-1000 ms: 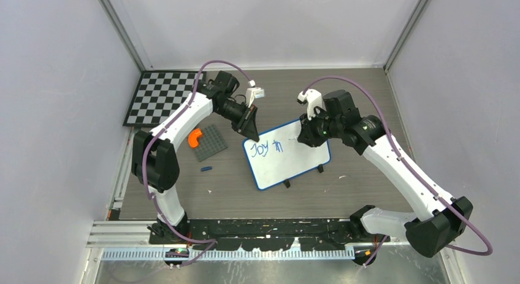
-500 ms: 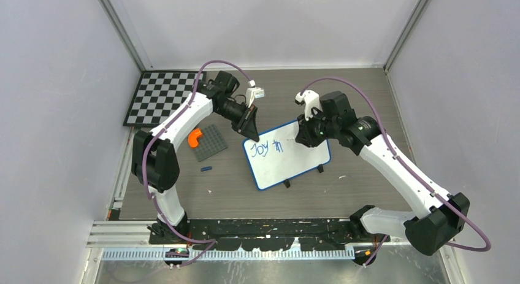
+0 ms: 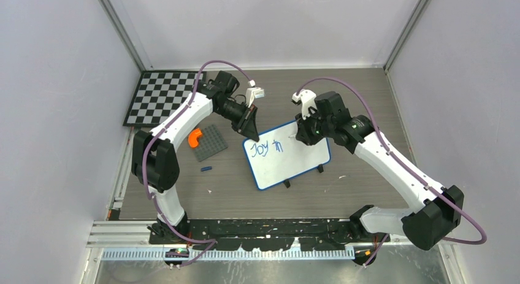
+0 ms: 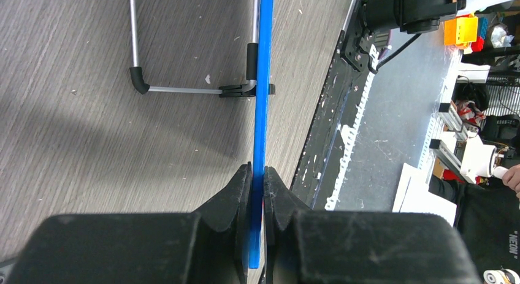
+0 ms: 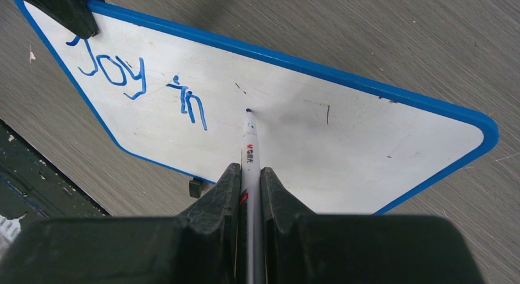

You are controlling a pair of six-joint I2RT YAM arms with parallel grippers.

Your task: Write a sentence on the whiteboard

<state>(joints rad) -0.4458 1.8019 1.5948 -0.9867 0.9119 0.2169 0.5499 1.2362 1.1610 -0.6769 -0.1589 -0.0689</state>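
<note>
Left gripper, overhead view: clamped on far-left corner of whiteboard, steadying it for writing. Right gripper over board's far edge, pinching a marker.

Left wrist view: jaws closed tight on board's blue frame edge; board propped on wire stand.

Right wrist view: marker tip at board surface just right of "Joy in"; sentence judged unfinished.

Against earlier overhead view: right wrist shifted slightly toward board's left end; writing unchanged.
</note>
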